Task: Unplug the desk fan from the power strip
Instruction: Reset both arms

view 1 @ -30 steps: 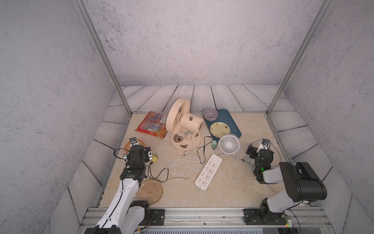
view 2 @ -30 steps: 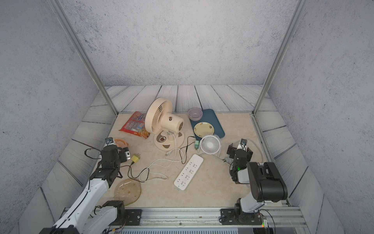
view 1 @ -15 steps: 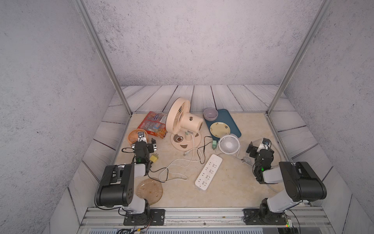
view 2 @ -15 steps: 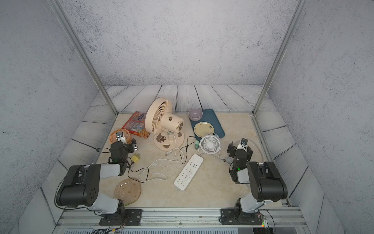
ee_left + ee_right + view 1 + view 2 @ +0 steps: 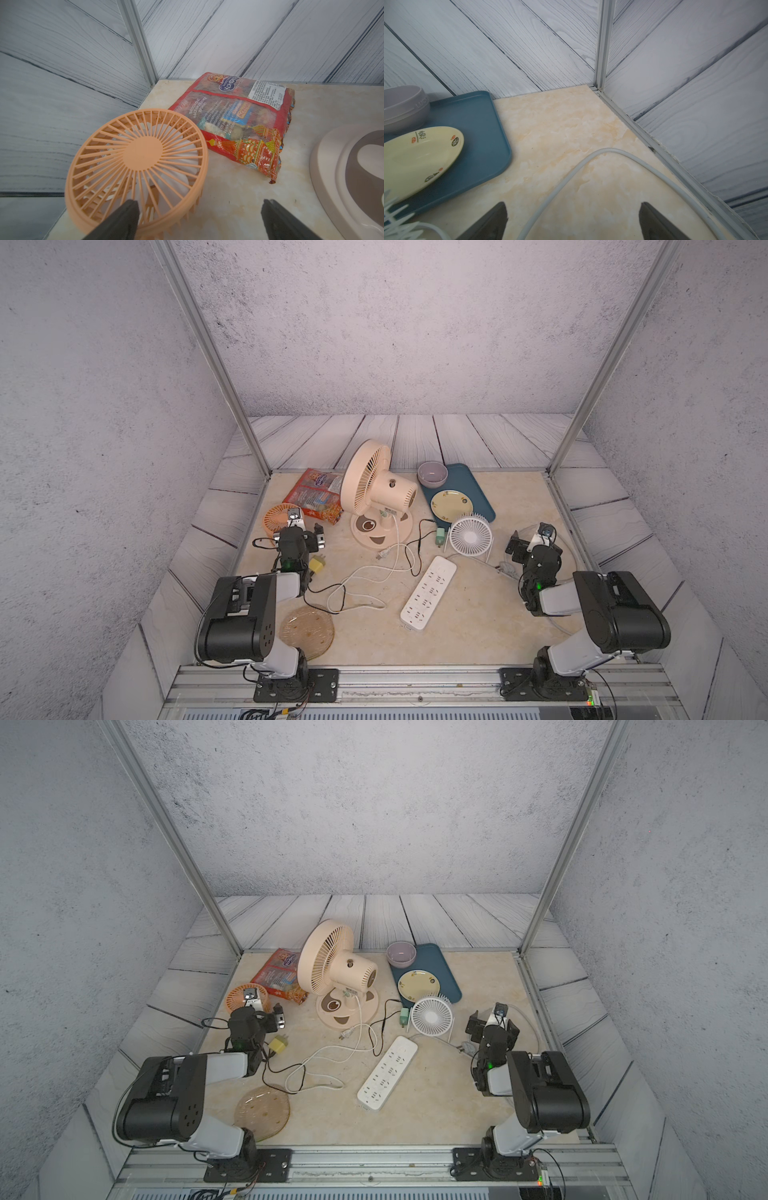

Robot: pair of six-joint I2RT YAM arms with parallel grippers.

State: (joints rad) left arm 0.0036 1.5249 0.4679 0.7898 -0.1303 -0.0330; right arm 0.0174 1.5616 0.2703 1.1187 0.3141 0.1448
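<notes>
**Left arm [image 5: 241,614] folded down by the orange mini fan [image 5: 143,151]**

Our left gripper [image 5: 199,202] now sits low at that fan's rim, jaws wide apart and empty. Our right gripper [image 5: 573,204] has not shifted, jaws spread over the thick white cord [image 5: 560,187]. The power strip [image 5: 428,593] lies diagonally mid-table. A white plug [image 5: 380,554] rests loose between it and the beige desk fan [image 5: 376,489].
</notes>
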